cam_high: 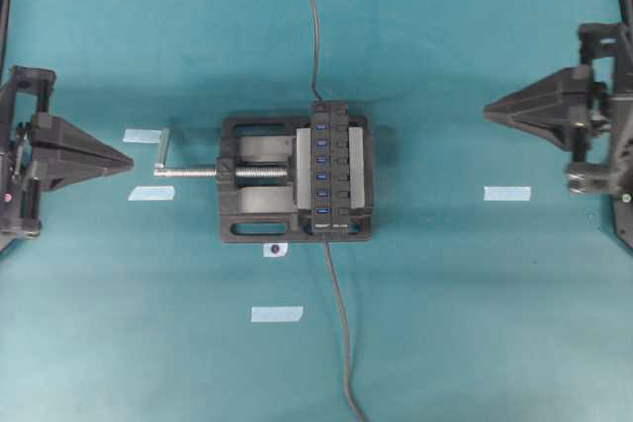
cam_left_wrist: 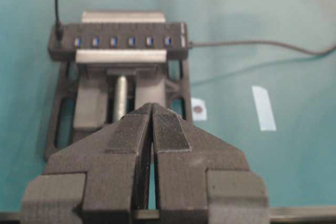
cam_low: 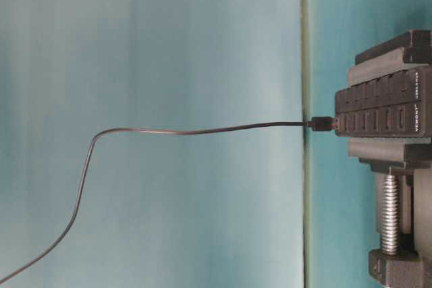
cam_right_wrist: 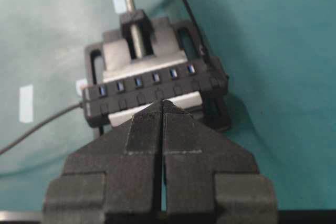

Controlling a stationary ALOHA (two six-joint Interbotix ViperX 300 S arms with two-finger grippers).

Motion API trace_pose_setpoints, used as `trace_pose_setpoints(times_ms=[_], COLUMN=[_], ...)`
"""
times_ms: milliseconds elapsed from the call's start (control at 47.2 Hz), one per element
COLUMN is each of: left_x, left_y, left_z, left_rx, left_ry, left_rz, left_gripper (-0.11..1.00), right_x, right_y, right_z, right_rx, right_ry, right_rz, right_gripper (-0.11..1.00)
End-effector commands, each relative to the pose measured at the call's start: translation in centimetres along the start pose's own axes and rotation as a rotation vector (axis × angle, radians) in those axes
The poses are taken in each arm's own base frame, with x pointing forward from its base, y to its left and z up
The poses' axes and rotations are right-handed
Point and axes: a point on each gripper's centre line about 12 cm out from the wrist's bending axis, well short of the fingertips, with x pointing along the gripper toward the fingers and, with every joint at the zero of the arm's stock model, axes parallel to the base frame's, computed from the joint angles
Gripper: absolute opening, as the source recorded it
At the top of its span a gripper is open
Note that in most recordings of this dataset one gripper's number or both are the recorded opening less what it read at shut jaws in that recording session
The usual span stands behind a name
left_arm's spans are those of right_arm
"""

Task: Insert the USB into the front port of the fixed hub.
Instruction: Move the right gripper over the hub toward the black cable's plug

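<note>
The fixed hub (cam_high: 336, 170) lies clamped in a black vise at the middle of the table, its blue sockets facing up. The USB (cam_high: 317, 106) stands in the socket at the hub's far end, its grey cable running off the top of the overhead view. The same USB plug (cam_low: 320, 124) shows at the hub (cam_low: 378, 109) in the table-level view. My left gripper (cam_high: 129, 158) is shut and empty at the left, well away from the vise. My right gripper (cam_high: 487, 108) is shut and empty at the right. In the wrist views, each gripper (cam_left_wrist: 152, 106) (cam_right_wrist: 164, 102) faces the hub (cam_left_wrist: 121, 31) (cam_right_wrist: 147, 95) from a distance.
The vise (cam_high: 252, 214) has a silver screw handle (cam_high: 163, 150) sticking out to the left. The hub's own lead (cam_high: 341, 323) runs from its near end to the front edge. Pale tape strips (cam_high: 146, 135) (cam_high: 507, 193) (cam_high: 276, 313) and a dotted sticker (cam_high: 275, 249) mark the cloth.
</note>
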Motion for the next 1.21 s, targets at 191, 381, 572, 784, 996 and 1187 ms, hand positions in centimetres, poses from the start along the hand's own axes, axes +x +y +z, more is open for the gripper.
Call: trace_pose_setpoints(times_ms=[191,381,572,784,996,1187], left_x=[0.1,0.1,0.2,0.2,0.2,0.1], left_y=[-0.1,-0.1,-0.1,-0.1,-0.1,-0.1], left_z=[1.2,1.1,1.0,1.0,1.0,1.1], left_rx=[0.003,0.001,0.001,0.001,0.001,0.001], left_ry=[-0.017,-0.011,-0.009,-0.011,-0.009,-0.012], left_rz=[-0.003,-0.002,-0.002,-0.002,-0.002,-0.002], left_gripper=[0.00,0.00,0.00,0.00,0.00,0.00], right_x=[2.1,3.1,4.2,5.9,8.4,10.4], right_y=[-0.4,-0.5,-0.8,-1.2,-1.6,-2.1], right_z=[1.3,1.6,1.8,2.0,2.0,2.3], right_rx=[0.015,0.006,0.007,0.005,-0.030,-0.041], right_ry=[0.032,0.053,0.079,0.120,0.189,0.220], right_rz=[-0.029,-0.036,-0.050,-0.066,-0.082,-0.097], right_gripper=[-0.07,-0.07,-0.07,-0.07,-0.07,-0.07])
